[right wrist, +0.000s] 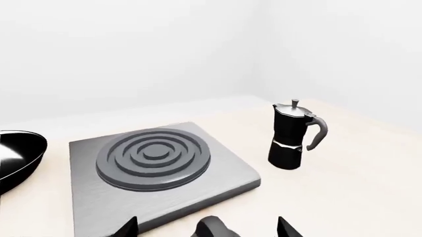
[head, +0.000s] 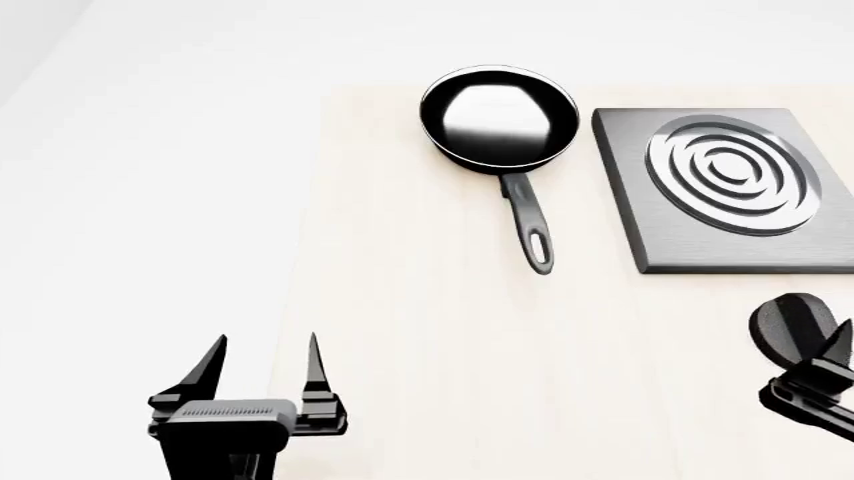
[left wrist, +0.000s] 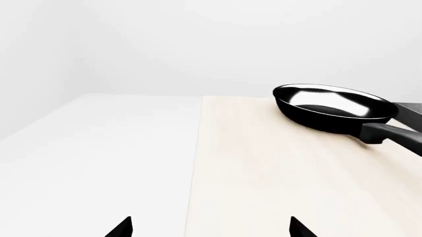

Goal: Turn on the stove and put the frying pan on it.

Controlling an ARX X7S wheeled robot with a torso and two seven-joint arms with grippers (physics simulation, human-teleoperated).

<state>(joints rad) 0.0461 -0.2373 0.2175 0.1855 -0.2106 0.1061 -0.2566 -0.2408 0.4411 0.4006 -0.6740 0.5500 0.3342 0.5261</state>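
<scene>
The frying pan (head: 498,120) lies at the back middle of the light wooden table, its long handle (head: 531,225) pointing toward me. It also shows in the left wrist view (left wrist: 333,106). The stove (head: 727,185) lies right of the pan, and its rings show in the right wrist view (right wrist: 153,155). Its round black knob (head: 790,325) sits in front of the slab. My right gripper (head: 821,380) is open, and in its wrist view (right wrist: 207,229) the fingertips stand wide on either side of the knob (right wrist: 216,226). My left gripper (head: 263,365) is open and empty at the table's front left edge.
A black-and-silver moka pot (right wrist: 293,138) stands upright to the right of the stove, apart from it. The table's left edge (head: 314,250) borders a plain white surface. Bare wooden table top (head: 441,340) lies between my grippers and the pan.
</scene>
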